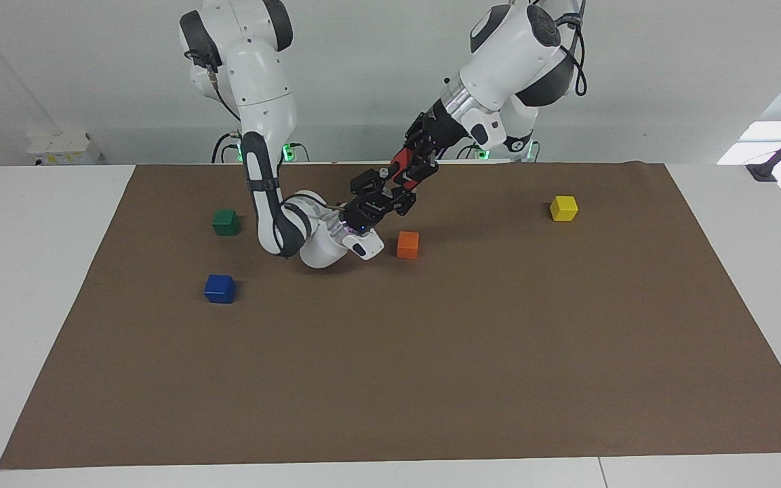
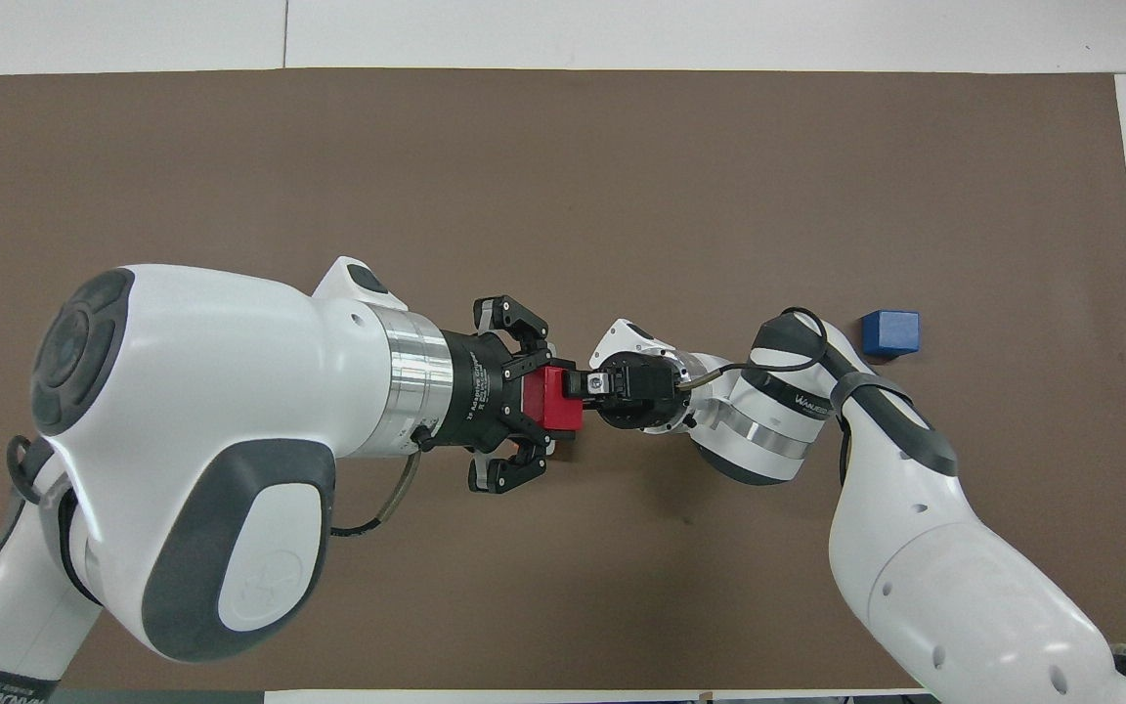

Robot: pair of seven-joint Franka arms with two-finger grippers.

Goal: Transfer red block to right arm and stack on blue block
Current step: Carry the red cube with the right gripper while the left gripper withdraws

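The red block (image 1: 398,165) (image 2: 550,399) is up in the air over the mat's middle, between the two grippers. My left gripper (image 1: 405,171) (image 2: 536,399) has its fingers closed on either side of the block, holding it. My right gripper (image 1: 388,181) (image 2: 576,385), with its blue light, meets it head-on and is shut on the block's edge. The blue block (image 1: 219,288) (image 2: 890,332) sits on the mat toward the right arm's end, apart from both grippers.
An orange block (image 1: 407,245) lies on the brown mat (image 1: 431,352) just below the grippers. A green block (image 1: 226,221) lies nearer to the robots than the blue one. A yellow block (image 1: 563,208) lies toward the left arm's end.
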